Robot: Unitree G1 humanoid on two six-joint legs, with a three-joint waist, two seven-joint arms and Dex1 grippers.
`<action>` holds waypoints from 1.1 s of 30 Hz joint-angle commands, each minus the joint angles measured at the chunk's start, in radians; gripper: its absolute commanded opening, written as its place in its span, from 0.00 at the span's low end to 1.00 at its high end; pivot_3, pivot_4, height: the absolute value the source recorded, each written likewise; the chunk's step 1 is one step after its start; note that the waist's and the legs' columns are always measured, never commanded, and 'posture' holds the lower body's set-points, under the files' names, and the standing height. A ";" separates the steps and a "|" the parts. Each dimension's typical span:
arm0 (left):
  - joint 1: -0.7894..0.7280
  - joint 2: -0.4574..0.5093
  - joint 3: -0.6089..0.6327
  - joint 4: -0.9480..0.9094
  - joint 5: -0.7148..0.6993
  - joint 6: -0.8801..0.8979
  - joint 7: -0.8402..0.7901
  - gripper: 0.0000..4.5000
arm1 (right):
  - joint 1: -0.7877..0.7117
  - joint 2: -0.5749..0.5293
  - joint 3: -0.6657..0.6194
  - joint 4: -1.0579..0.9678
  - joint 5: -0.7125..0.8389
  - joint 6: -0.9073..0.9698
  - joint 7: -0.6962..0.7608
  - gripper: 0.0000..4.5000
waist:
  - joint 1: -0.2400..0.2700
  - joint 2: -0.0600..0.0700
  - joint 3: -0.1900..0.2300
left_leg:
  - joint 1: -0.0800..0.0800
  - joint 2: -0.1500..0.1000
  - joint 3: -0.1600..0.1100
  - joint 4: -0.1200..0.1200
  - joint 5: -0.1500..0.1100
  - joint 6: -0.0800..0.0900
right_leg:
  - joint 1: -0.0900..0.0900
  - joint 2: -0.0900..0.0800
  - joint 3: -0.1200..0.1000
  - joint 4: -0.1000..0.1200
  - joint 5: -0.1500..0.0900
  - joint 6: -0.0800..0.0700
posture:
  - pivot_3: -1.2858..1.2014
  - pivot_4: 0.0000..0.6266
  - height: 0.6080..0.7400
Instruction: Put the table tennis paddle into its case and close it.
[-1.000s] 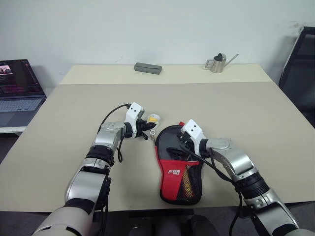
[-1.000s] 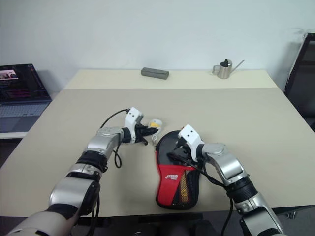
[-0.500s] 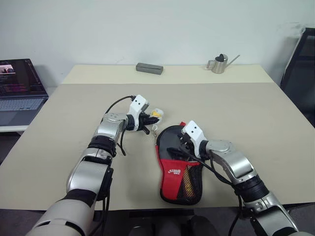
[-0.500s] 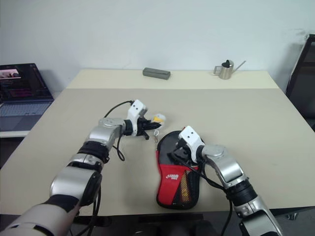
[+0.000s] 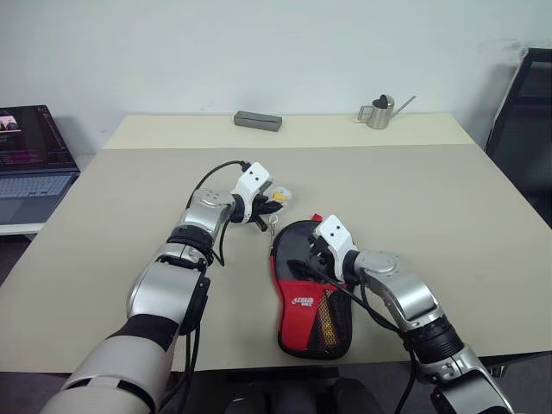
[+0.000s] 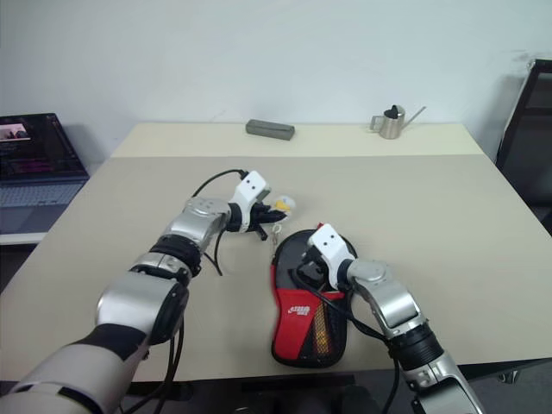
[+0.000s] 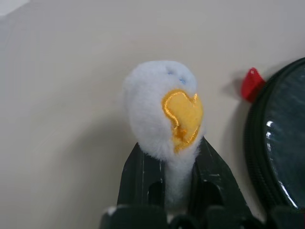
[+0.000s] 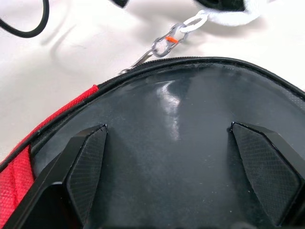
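Observation:
The case [image 5: 303, 298] lies flat in the middle of the table, its round black end away from me and its red panel and mesh pocket towards me. My left gripper [image 5: 271, 204] is shut on the white-and-yellow ball charm [image 7: 162, 105], just beyond the case's far left edge. A short metal chain [image 8: 167, 42] links the charm to the zipper. My right gripper [image 8: 177, 162] stands open, its fingers [image 8: 88, 167] spread wide over the glossy black top of the case [image 8: 181, 124]. The table tennis paddle is hidden from view.
A small metal watering can [image 5: 378, 112] and a grey block [image 5: 258, 120] sit at the table's far edge. An open laptop [image 5: 30, 155] stands on a lower surface to the left. A dark chair [image 5: 522, 129] is at the right. The beige table [image 5: 423, 198] has free room.
My left gripper has carried the charm up, farther away and a little to the right around the case's rounded end, rolling as it went. The right gripper has stayed on the case.

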 commanded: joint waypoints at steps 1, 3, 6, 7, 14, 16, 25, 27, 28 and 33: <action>-0.056 -0.008 0.006 0.020 0.023 -0.050 0.058 0.04 | 0.069 -0.003 0.053 0.044 -0.004 0.101 0.007 1.00 | 0.000 -0.001 -0.001 | 0.000 0.000 0.000 0.000 0.000 0.000 | 0.000 0.000 0.000 0.000 0.000 0.000 | 0.52 0.24 1.00; -0.069 -0.016 0.013 0.039 0.032 -0.063 0.097 0.04 | 0.082 -0.006 0.056 0.022 -0.002 0.118 0.007 1.00 | 0.000 -0.001 -0.001 | 0.000 0.000 0.000 0.000 0.000 0.000 | 0.000 0.000 0.000 0.000 0.000 0.000 | 0.52 0.24 1.00; -0.089 -0.034 0.018 0.062 0.047 -0.081 0.152 0.04 | 0.096 -0.012 0.059 0.003 -0.002 0.132 0.008 1.00 | 0.001 -0.002 -0.001 | 0.000 0.000 0.000 0.000 0.000 0.000 | 0.000 0.000 0.000 0.000 0.000 0.000 | 0.52 0.24 1.00; -0.095 -0.040 0.016 0.067 0.055 -0.088 0.165 0.04 | 0.100 -0.013 0.058 -0.001 -0.003 0.135 0.008 1.00 | 0.001 -0.002 -0.001 | 0.000 0.000 0.000 0.000 0.000 0.000 | 0.000 0.000 0.000 0.000 0.000 0.000 | 0.52 0.24 1.00; -0.132 -0.086 -0.003 0.095 0.113 -0.122 0.230 0.04 | 0.136 -0.045 0.041 -0.028 -0.005 0.151 0.005 1.00 | 0.005 -0.002 -0.002 | 0.000 0.000 0.000 0.000 0.000 0.000 | 0.001 0.000 -0.001 -0.001 0.000 0.000 | 0.52 0.24 1.00; -0.138 -0.102 -0.015 0.100 0.136 -0.134 0.248 0.04 | 0.145 -0.057 0.034 -0.041 -0.002 0.158 0.004 1.00 | 0.007 -0.002 -0.002 | 0.000 0.000 0.000 0.000 0.000 0.000 | 0.001 0.000 -0.001 -0.001 0.000 0.001 | 0.52 0.24 1.00; -0.163 -0.181 -0.018 0.116 0.194 -0.164 0.369 0.04 | 0.208 -0.065 0.013 -0.136 0.010 0.214 -0.026 1.00 | 0.017 -0.003 -0.002 | -0.001 -0.001 -0.001 0.000 0.000 0.000 | 0.002 0.000 -0.002 -0.002 -0.001 0.001 | 0.52 0.24 1.00; -0.170 -0.196 -0.017 0.119 0.202 -0.165 0.391 0.04 | 0.225 -0.065 0.011 -0.162 0.013 0.228 -0.037 1.00 | 0.017 -0.003 -0.002 | -0.001 -0.001 -0.001 0.000 0.000 0.000 | 0.002 0.000 -0.002 -0.002 -0.003 0.005 | 0.52 0.24 1.00; -0.174 -0.204 -0.017 0.120 0.206 -0.165 0.401 0.04 | 0.233 -0.064 0.009 -0.172 0.014 0.234 -0.042 1.00 | 0.017 -0.003 -0.002 | -0.001 -0.001 -0.001 0.000 0.000 0.000 | 0.002 0.000 -0.002 -0.002 -0.003 0.005 | 0.52 0.24 1.00; -0.191 -0.237 -0.022 0.126 0.232 -0.163 0.456 0.04 | 0.269 -0.059 0.003 -0.222 0.019 0.264 -0.071 1.00 | 0.017 -0.004 -0.002 | -0.001 -0.001 -0.001 0.000 0.000 0.000 | 0.002 -0.001 -0.002 -0.002 -0.003 0.006 | 0.52 0.24 1.00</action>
